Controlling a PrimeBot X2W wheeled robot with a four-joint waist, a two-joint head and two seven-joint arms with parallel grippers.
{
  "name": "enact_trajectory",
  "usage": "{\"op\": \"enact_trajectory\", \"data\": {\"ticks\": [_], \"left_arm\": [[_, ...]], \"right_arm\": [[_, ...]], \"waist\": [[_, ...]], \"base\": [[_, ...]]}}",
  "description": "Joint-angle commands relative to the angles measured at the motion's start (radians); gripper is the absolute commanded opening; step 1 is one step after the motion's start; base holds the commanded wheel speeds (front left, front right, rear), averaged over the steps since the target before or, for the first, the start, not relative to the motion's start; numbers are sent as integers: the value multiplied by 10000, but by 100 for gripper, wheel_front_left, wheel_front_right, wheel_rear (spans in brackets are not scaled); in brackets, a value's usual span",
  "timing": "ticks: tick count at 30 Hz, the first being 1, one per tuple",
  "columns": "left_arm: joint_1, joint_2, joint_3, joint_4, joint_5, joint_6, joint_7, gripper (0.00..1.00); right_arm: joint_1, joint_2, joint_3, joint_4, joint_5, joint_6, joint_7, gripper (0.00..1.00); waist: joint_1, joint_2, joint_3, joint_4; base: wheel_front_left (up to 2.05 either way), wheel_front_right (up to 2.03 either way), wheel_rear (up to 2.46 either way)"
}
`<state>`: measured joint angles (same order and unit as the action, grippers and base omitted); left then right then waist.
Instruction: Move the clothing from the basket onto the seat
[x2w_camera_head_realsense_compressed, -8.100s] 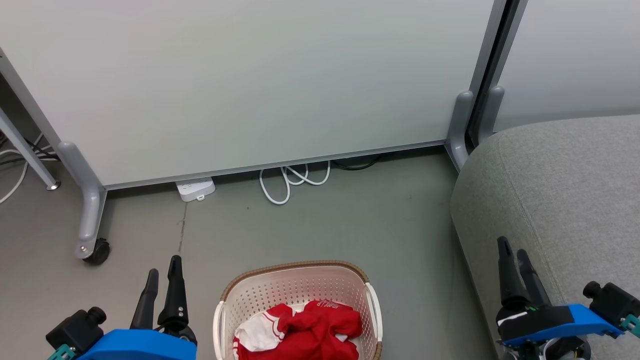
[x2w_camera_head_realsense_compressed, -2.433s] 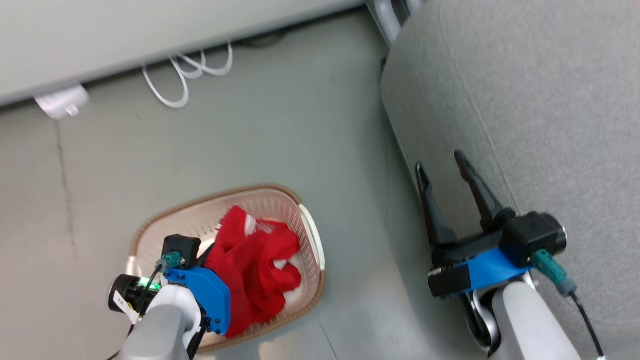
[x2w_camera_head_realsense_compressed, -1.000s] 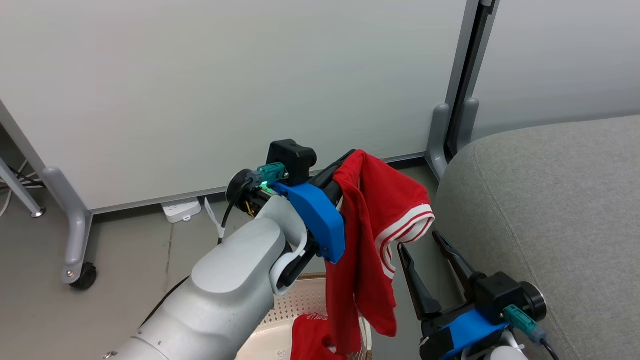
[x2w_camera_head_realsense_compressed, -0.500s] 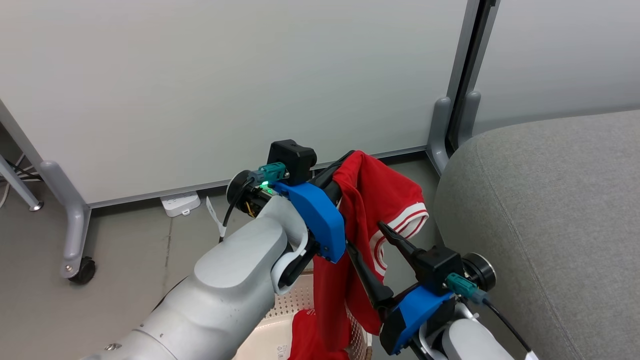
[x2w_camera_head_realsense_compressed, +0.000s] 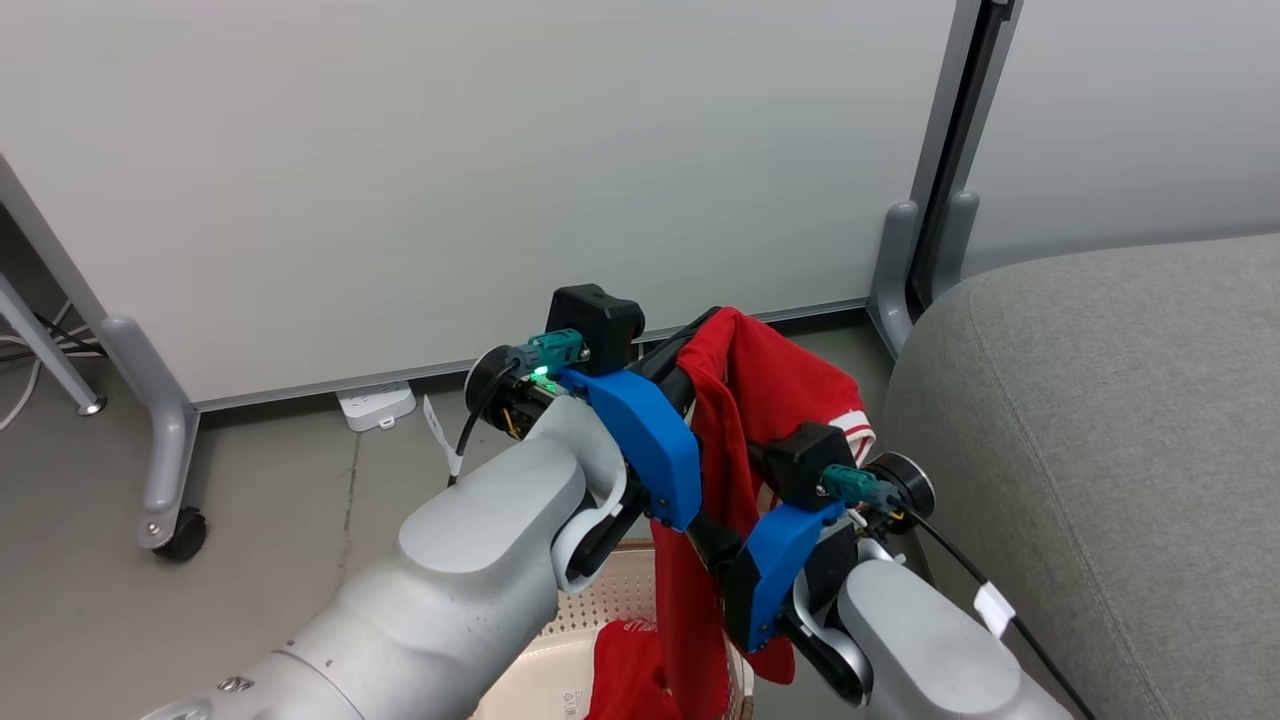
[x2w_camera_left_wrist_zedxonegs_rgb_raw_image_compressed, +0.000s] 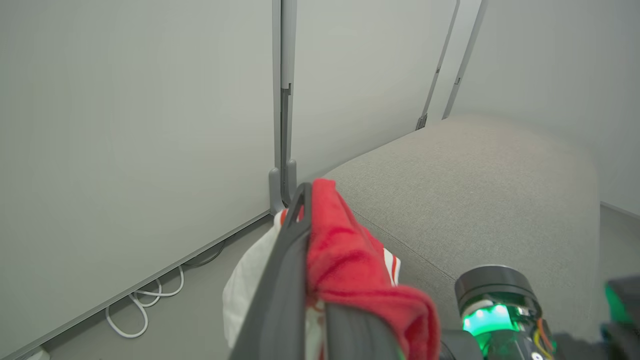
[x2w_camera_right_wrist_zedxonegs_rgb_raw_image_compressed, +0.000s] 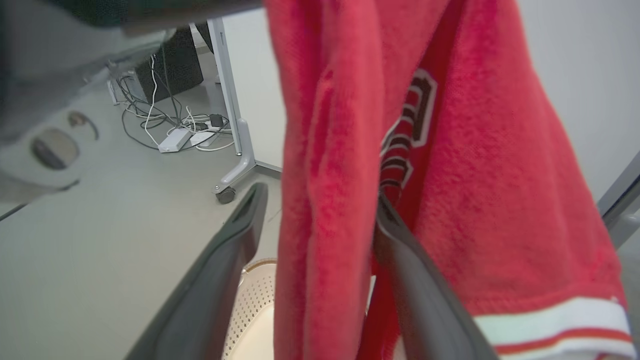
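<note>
Basket (x2w_camera_head_realsense_compressed: 590, 610) mostly behind left forearm (x2w_camera_head_realsense_compressed: 470, 560), cut by bottom edge. Label (x2w_camera_head_realsense_compressed: 570, 700) print unreadable. Hanging garment (x2w_camera_head_realsense_compressed: 760, 390) partly covers what is possibly a second garment (x2w_camera_head_realsense_compressed: 620, 670).

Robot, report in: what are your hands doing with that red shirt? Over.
Left gripper shut on red garment, hanging over basket. Right gripper open, straddling it. Second garment in basket. Seat close alongside.
</note>
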<state>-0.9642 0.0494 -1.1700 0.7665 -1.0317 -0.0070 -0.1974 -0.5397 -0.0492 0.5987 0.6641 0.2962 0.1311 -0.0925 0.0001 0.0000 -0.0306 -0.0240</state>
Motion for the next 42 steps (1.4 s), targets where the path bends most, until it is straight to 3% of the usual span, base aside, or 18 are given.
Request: {"op": "enact_trajectory", "data": {"ticks": [1,2,16,36,37,38,39,42], "left_arm": [[-220,20,-68,-4,-86,57,-93,0],[-223,20,-129,-1,-141,60,-105,0],[-353,20,-534,181,-698,68,-267,0],[-432,20,-846,311,-1113,18,-440,0],[-455,20,-863,296,-1078,-26,-453,11],[-471,20,-873,303,-1042,-16,-451,76],[-472,20,-890,313,-1012,-27,-453,100],[-450,17,-919,295,-1001,-50,-532,100]], "right_arm": [[-308,-19,183,289,196,-7,-42,32],[-433,-19,277,438,261,-7,-115,0],[-986,-19,954,1829,812,-7,-878,0],[-1299,-21,1216,2226,967,-7,-1169,0],[-1294,-21,1234,2232,968,-7,-1191,0],[-1288,-21,1279,2233,953,-7,-1185,0],[-1279,-20,1310,2232,946,-7,-1186,0],[-1272,-21,1358,2254,950,-7,-1190,0]], "waist": [[-1,0,-6,19],[-1,0,-11,32],[-1,0,-70,-41],[-1,0,-96,-46],[-1,0,-89,-48],[-1,0,-84,-51],[-1,0,-81,-56],[-1,0,-76,-68]], "base": [[0,0,0],[0,0,0],[0,0,0],[0,0,0],[0,0,0],[0,0,0],[0,0,0],[0,0,0]]}}
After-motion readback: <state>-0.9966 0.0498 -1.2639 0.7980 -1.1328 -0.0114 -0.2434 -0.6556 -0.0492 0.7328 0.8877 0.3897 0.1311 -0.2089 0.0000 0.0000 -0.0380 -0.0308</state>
